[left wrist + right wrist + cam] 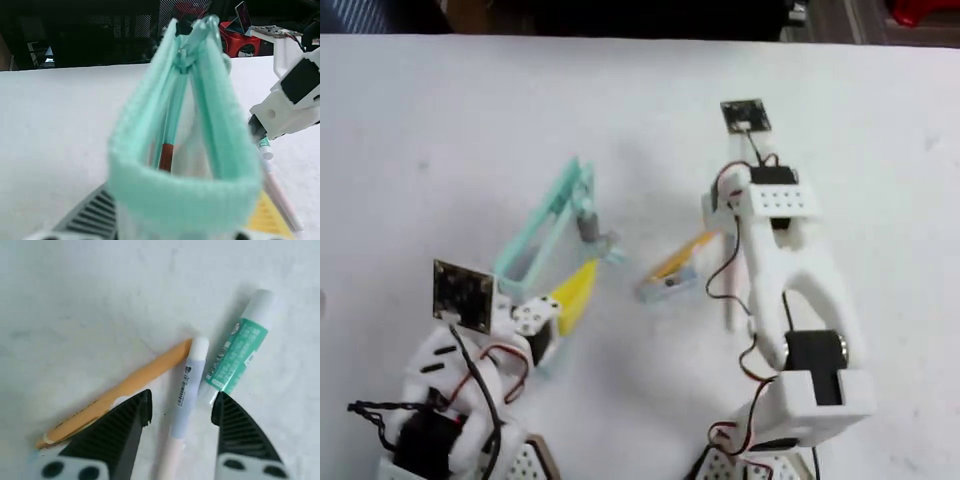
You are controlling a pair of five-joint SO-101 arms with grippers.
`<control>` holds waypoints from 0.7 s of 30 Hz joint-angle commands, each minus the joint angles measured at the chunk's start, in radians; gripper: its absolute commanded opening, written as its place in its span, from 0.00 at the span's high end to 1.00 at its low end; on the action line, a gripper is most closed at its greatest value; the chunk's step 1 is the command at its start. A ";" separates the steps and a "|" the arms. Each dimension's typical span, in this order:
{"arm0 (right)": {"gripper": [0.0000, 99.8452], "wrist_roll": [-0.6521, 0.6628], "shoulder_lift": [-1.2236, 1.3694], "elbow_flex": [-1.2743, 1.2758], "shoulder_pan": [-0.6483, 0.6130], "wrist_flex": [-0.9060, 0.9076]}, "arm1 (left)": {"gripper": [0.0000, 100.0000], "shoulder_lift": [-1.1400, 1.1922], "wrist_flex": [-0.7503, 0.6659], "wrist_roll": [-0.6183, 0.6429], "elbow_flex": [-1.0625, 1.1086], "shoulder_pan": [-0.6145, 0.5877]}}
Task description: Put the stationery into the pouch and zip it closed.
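Observation:
The mint-green pouch lies left of centre with its mouth gaping. My left gripper is shut on the pouch's near end, between a grey ribbed finger and a yellow one. A pen with an orange-red band stands inside. My right gripper is open and low over the table, its black fingers either side of a lilac-and-white pen. Beside that pen lie an orange pen and a green-labelled white stick. The orange pen sits right of the pouch.
The white tabletop runs wide and bare behind and to the left of the pouch. The right arm's white body stands over the table's right half, with red and black wires along it. Dark room clutter lies past the table's far edge.

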 commanded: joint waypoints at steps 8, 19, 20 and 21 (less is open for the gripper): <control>0.81 -0.003 0.101 -0.046 0.005 -0.085 | 0.74 0.012 0.003 0.006 -0.025 0.019; 0.81 -0.008 0.134 -0.041 0.035 -0.093 | 0.74 0.012 0.003 0.006 -0.023 0.019; 0.81 -0.006 0.151 -0.046 0.044 -0.093 | 0.74 0.012 0.003 0.006 -0.023 0.019; 0.81 -0.003 0.170 -0.048 0.053 -0.097 | 0.74 0.012 0.003 0.006 -0.023 0.019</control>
